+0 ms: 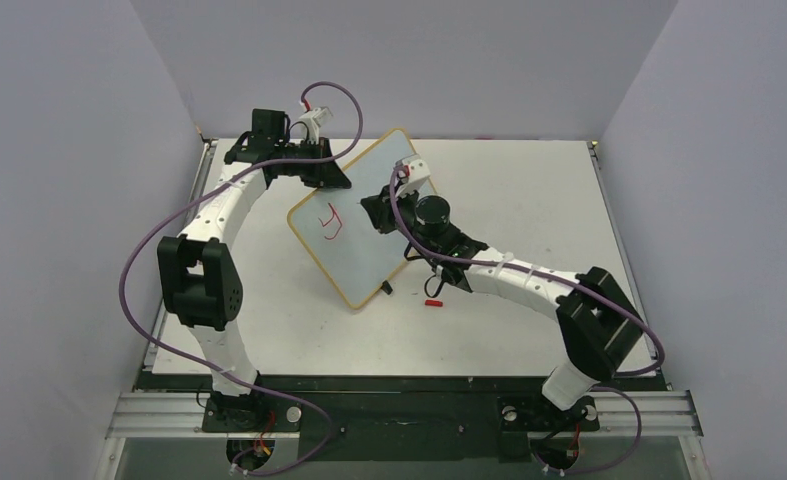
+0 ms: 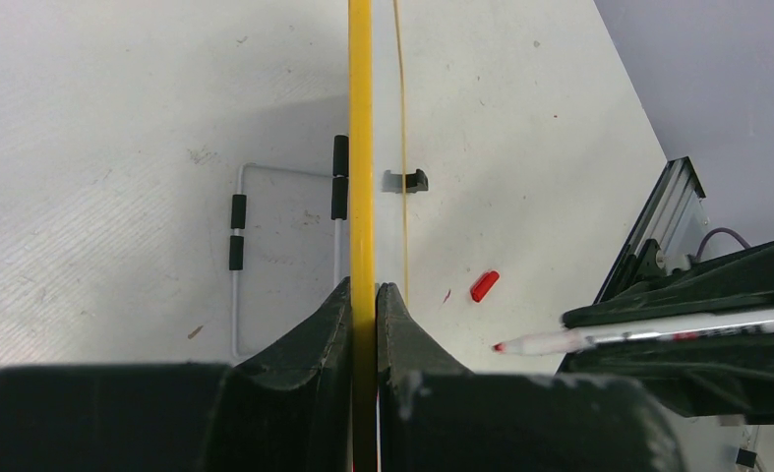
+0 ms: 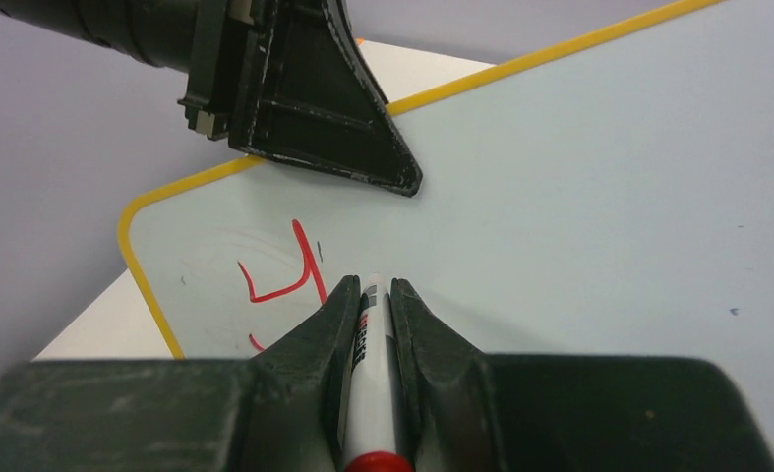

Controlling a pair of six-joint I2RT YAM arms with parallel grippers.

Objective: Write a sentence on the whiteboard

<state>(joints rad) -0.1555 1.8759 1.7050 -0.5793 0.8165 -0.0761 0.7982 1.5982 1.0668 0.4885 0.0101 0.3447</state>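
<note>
The whiteboard (image 1: pixel 364 235) stands tilted on the table, with its yellow frame (image 2: pixel 360 147) seen edge-on in the left wrist view. My left gripper (image 1: pixel 327 176) is shut on its upper edge (image 2: pixel 363 295). Of the sentence, only a red "y" (image 1: pixel 331 222) shows, near the board's left corner (image 3: pixel 294 267). My right gripper (image 1: pixel 381 210) is shut on a white marker (image 3: pixel 368 383) with a red end. It points at the board (image 3: pixel 579 197) just right of the "y". In the left wrist view the marker's red tip (image 2: pixel 499 347) looks slightly off the board face.
A red marker cap (image 1: pixel 433 302) lies on the table by the board's near corner and also shows in the left wrist view (image 2: pixel 484 285). A wire stand (image 2: pixel 237 256) lies behind the board. A black clip (image 2: pixel 405 181) sits on the board's lower edge. Grey walls enclose the table.
</note>
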